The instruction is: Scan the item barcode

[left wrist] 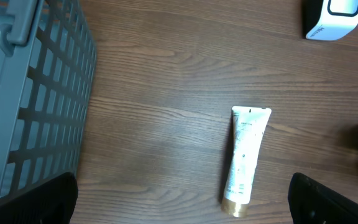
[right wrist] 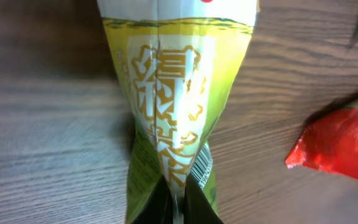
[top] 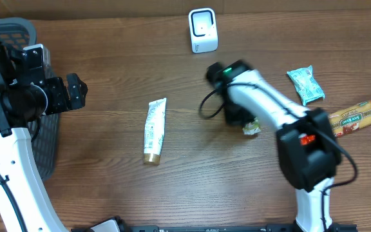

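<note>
left claw [left wrist: 184, 204] spread wide, right claw [right wrist: 174, 200] pinched closed, pointing downward

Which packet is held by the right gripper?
The yellow-green packet, pinched in the right gripper; the teal packet and the long red-ended packet lie free.

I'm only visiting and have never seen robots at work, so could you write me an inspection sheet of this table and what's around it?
Surface: wooden table, bare wood between the items.
Job's things: white scanner upright at the far edge; green-and-yellow packet pinched at one end, its barcode partly showing.
Clutter: white tube lying flat; teal packet; long red-ended packet.
Grippers: left gripper open and empty, beside the basket; right gripper shut on the green-and-yellow packet.
Cables: black cable looping near the held packet.
Surroundings: grey basket at the left edge.
</note>
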